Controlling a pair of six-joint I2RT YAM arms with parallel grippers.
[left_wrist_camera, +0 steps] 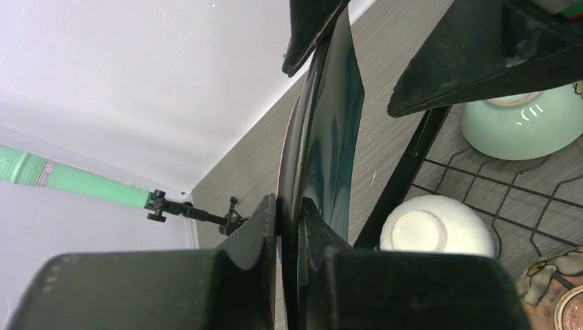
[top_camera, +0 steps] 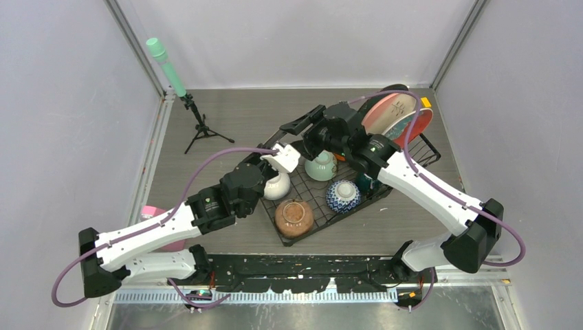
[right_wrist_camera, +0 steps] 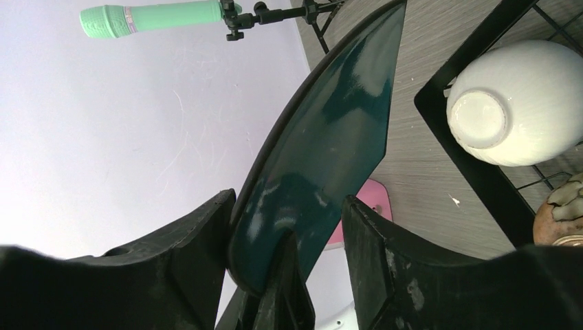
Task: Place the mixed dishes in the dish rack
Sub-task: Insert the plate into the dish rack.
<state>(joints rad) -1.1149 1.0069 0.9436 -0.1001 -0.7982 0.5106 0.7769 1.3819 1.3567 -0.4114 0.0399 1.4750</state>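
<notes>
In the left wrist view, the large dark teal plate (left_wrist_camera: 330, 130) stands on edge above the table's middle, left of the dish rack (top_camera: 337, 217). My left gripper (left_wrist_camera: 289, 220) is shut on its near rim. My right gripper (right_wrist_camera: 289, 199) straddles the plate (right_wrist_camera: 323, 137) at the other rim, open: its left finger sits against the plate's back and its right finger (right_wrist_camera: 385, 254) stands apart from the face. From above, the left gripper (top_camera: 283, 154) and right gripper (top_camera: 315, 134) are close together at the rack's far left corner.
On the rack's tray sit a white bowl (top_camera: 277, 185), a mint-green bowl (top_camera: 320, 166), a blue-patterned bowl (top_camera: 342, 196) and a brown bowl (top_camera: 294, 218), all upside down. A pink plate (top_camera: 392, 113) stands in the basket. A mint-green cylinder on a tripod (top_camera: 168, 69) stands back left, and a flat pink item (top_camera: 152, 213) sits left.
</notes>
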